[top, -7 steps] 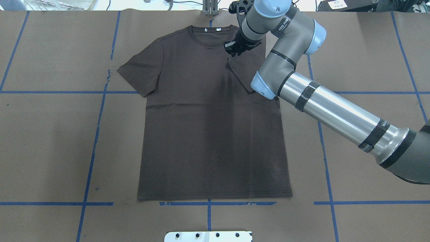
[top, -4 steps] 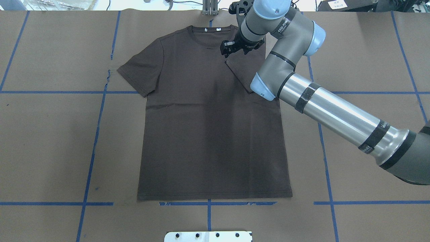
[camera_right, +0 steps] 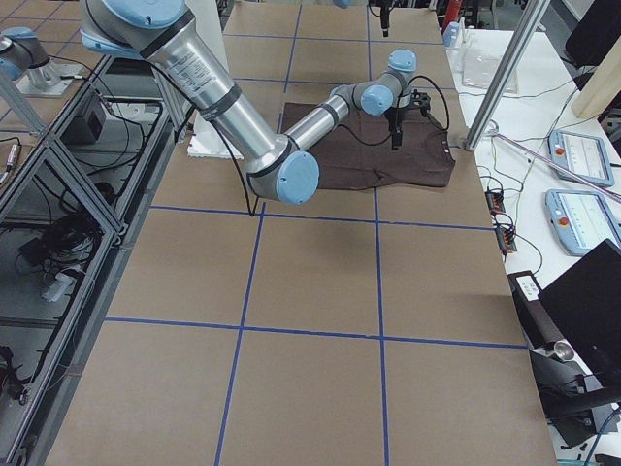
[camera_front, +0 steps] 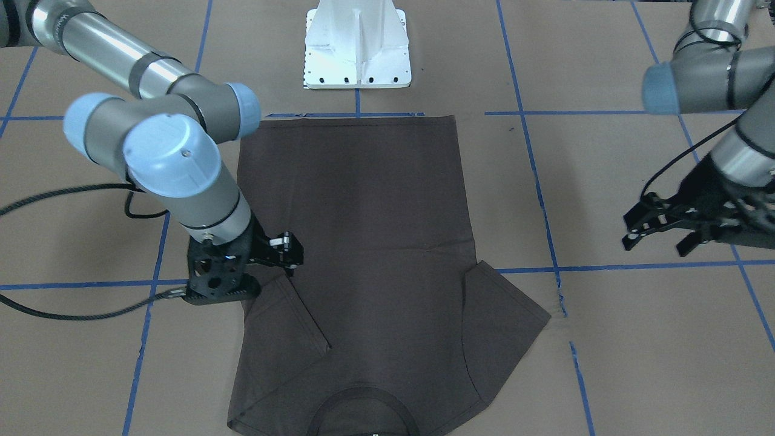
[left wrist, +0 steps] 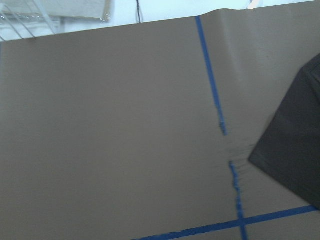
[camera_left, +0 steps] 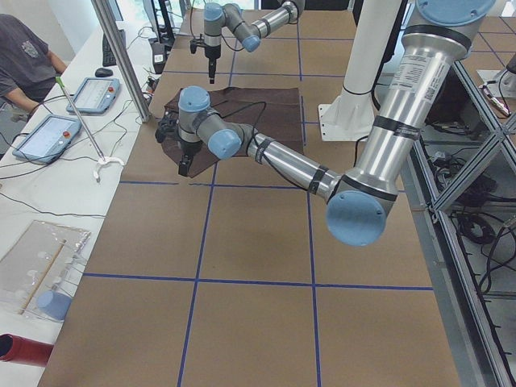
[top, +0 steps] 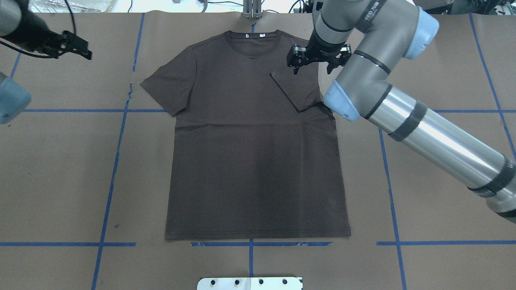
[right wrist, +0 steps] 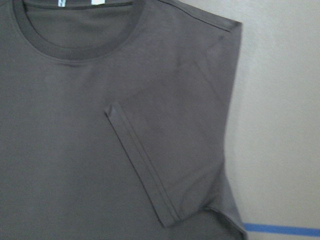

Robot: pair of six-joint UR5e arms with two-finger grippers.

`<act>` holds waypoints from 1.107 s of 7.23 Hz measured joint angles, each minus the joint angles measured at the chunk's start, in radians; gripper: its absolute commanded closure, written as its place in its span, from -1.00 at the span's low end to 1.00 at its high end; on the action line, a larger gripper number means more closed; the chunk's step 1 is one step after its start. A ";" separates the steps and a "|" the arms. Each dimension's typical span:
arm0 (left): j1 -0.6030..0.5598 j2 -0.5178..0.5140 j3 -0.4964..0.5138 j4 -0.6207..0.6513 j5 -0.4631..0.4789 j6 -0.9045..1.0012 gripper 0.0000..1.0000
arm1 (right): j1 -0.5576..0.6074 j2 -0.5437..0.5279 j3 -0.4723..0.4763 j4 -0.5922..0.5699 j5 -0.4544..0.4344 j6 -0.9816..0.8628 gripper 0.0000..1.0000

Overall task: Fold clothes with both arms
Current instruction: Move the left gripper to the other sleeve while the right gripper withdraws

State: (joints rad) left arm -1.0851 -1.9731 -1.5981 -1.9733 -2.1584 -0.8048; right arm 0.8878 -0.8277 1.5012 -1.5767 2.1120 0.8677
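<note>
The dark grey-brown T-shirt (top: pixel 250 161) lies flat on the table, collar (top: pixel 254 40) at the far side. Its right sleeve (top: pixel 298 88) is folded in over the chest; this also shows in the right wrist view (right wrist: pixel 175 140). The other sleeve (top: pixel 169 84) lies spread out. My right gripper (top: pixel 318 64) is open and empty, hovering over the folded sleeve's shoulder; it also shows in the front view (camera_front: pixel 289 254). My left gripper (top: pixel 82 48) is open and empty over bare table, off the shirt's left side, as the front view (camera_front: pixel 657 245) shows. The left wrist view shows only the spread sleeve's corner (left wrist: pixel 295 140).
Brown paper with blue tape lines (top: pixel 117 161) covers the table. The white pedestal base (camera_front: pixel 357 48) stands at the near edge behind the shirt's hem. A metal post (top: pixel 252 10) stands past the collar. An operator (camera_left: pixel 24 64) and tablets sit beyond the far edge.
My right gripper has lifted off the tip of the folded sleeve and moved right, over the shoulder. The sleeve stays folded. My left gripper has come into the overhead view at top left.
</note>
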 measured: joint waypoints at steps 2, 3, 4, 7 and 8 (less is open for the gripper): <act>0.113 -0.061 0.193 -0.269 0.165 -0.220 -1.00 | 0.087 -0.108 0.181 -0.183 0.058 -0.163 -1.00; 0.162 -0.089 0.269 -0.333 0.268 -0.274 -1.00 | 0.113 -0.129 0.213 -0.221 0.076 -0.212 -1.00; 0.198 -0.109 0.317 -0.357 0.349 -0.299 -0.98 | 0.124 -0.142 0.227 -0.234 0.093 -0.231 -1.00; 0.260 -0.166 0.415 -0.365 0.450 -0.331 -0.95 | 0.126 -0.155 0.232 -0.235 0.111 -0.233 -1.00; 0.271 -0.181 0.443 -0.367 0.469 -0.334 -0.92 | 0.126 -0.154 0.232 -0.234 0.112 -0.232 -1.00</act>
State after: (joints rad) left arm -0.8139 -2.1542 -1.1549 -2.3407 -1.6892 -1.1391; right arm 1.0141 -0.9821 1.7330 -1.8107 2.2237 0.6357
